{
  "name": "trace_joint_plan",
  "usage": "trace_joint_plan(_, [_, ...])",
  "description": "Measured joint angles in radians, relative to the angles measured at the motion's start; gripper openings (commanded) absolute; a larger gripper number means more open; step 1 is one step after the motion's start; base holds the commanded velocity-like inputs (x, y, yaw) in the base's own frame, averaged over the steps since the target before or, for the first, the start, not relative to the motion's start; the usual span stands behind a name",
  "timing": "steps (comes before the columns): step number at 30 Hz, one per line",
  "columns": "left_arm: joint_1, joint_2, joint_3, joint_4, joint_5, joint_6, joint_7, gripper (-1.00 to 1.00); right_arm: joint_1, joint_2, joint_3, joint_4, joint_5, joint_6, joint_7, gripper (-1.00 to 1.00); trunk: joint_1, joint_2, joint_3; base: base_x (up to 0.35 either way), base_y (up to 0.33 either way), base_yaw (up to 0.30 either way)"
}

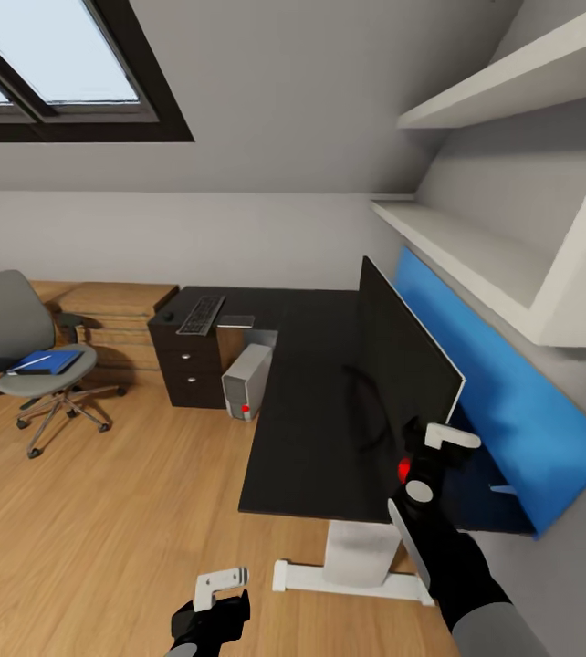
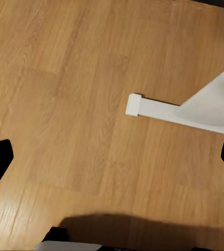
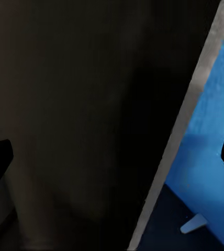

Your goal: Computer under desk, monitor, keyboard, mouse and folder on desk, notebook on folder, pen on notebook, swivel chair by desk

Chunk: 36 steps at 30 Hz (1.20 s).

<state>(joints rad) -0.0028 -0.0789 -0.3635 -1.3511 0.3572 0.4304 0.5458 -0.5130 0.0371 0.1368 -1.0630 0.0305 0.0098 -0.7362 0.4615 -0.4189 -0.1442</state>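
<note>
Right wrist view: right gripper [image 3: 112, 151] fingers spread open, nothing held, monitor [image 3: 91, 104] edge straight ahead between them, long axis along desk [image 1: 311, 429]. Left gripper [image 1: 220, 584] open too, hanging low over floor, farther off.

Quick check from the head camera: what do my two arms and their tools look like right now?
The right arm is glossy black, with a grey segment near the frame's edge and a white round cap. The right tool has black fingers and a white, blocky piece on top. The left tool also has black fingers and a white piece on a black wrist body. No cables or labels are visible.
</note>
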Motion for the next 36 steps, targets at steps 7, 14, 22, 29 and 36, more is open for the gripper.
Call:
trace_joint_plan(7, [0.000,0.000,0.001,0.000,0.001,0.000,-0.001,1.00,0.000,0.004,0.000,0.002,0.000,-0.001,0.000,1.00,0.000,0.000,0.000,-0.334,0.000,0.000])
trace_joint_plan(14, [0.000,0.000,0.001,0.000,0.001,0.000,-0.001,1.00,0.000,0.003,0.040,0.002,0.001,-0.002,0.000,1.00,-0.001,0.000,0.000,-0.222,0.000,0.000])
trace_joint_plan(22, [0.000,0.000,-0.002,0.000,0.000,-0.033,-0.002,1.00,0.000,0.001,0.038,0.000,0.000,-0.003,0.076,1.00,-0.001,0.000,0.000,0.220,0.000,0.000])
trace_joint_plan(29, [0.000,0.000,-0.002,0.000,0.000,-0.038,-0.003,1.00,0.000,0.001,0.034,-0.002,0.002,-0.024,0.115,1.00,-0.001,0.000,0.000,0.272,0.000,0.000])
trace_joint_plan(36, [0.000,0.000,-0.002,0.000,0.000,-0.039,-0.003,1.00,0.000,-0.001,0.033,0.000,0.001,-0.041,0.116,1.00,-0.001,0.000,0.000,0.108,0.000,0.000])
